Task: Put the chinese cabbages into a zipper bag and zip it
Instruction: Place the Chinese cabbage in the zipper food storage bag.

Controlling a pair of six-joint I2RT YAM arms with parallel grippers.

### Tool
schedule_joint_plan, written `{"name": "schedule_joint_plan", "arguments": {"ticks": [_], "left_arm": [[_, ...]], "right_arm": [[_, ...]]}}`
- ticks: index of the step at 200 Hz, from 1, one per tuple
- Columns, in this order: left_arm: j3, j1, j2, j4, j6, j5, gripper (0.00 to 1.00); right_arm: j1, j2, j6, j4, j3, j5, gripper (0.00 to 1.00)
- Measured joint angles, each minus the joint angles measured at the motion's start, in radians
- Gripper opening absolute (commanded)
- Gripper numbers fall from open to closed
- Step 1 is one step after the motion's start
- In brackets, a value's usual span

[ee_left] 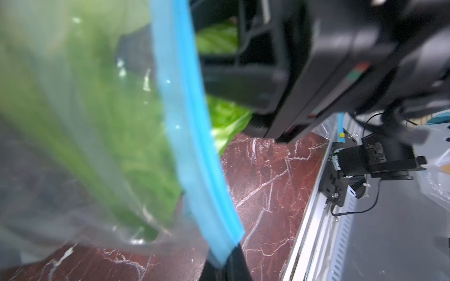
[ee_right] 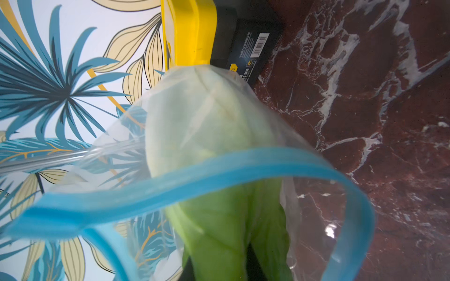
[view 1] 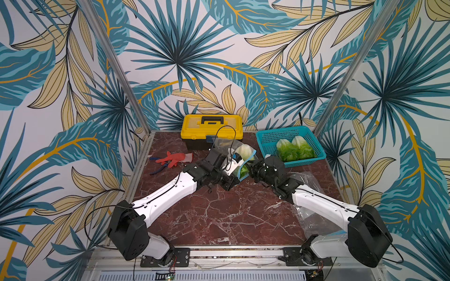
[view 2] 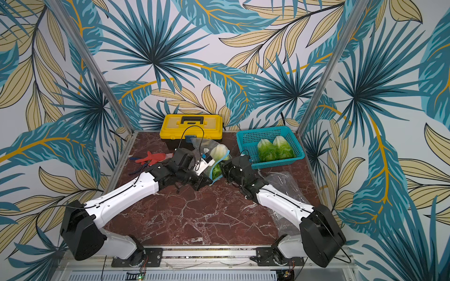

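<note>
My left jaws pinch the zip edge of the bag. My right jaws, tips hidden by leaves, clamp 1 cabbage half inside it. 2 cabbages sit in the basket.

The bag and cabbage fill the gap between left gripper and right gripper; toolbox ahead of the left, basket beside the right; bare tabletop behind both.
</note>
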Motion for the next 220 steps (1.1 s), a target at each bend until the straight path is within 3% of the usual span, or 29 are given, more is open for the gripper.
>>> {"name": "schedule_joint_plan", "arguments": {"ticks": [23,38,54,96,117,164,195,220], "left_arm": [[0.018,0.0,0.006,-0.021,-0.024,0.017,0.0],[0.018,0.006,0.006,-0.034,-0.049,0.039,0.25],[0.018,0.031,0.002,-0.035,-0.088,0.09,0.41],[0.03,0.147,-0.042,-0.051,-0.185,0.18,0.5],[0.108,0.151,-0.017,-0.092,-0.203,0.174,0.57],[0.176,0.048,0.054,-0.18,-0.18,0.079,0.59],[0.174,0.032,0.075,-0.222,-0.161,0.005,0.59],[0.175,0.02,0.076,-0.233,-0.147,-0.052,0.49]], "right_arm": [[0.03,0.028,-0.046,0.027,-0.009,0.024,0.0],[0.032,0.027,-0.076,0.035,-0.029,0.036,0.0],[0.032,0.027,-0.114,0.031,-0.039,0.05,0.0],[0.032,0.01,-0.192,-0.023,-0.031,0.047,0.0],[0.032,0.01,-0.201,-0.059,-0.015,0.036,0.0],[0.032,0.01,-0.199,-0.151,0.064,0.008,0.02],[0.035,0.022,-0.192,-0.182,0.123,-0.01,0.02],[0.051,0.035,-0.192,-0.202,0.145,-0.008,0.02]]}}
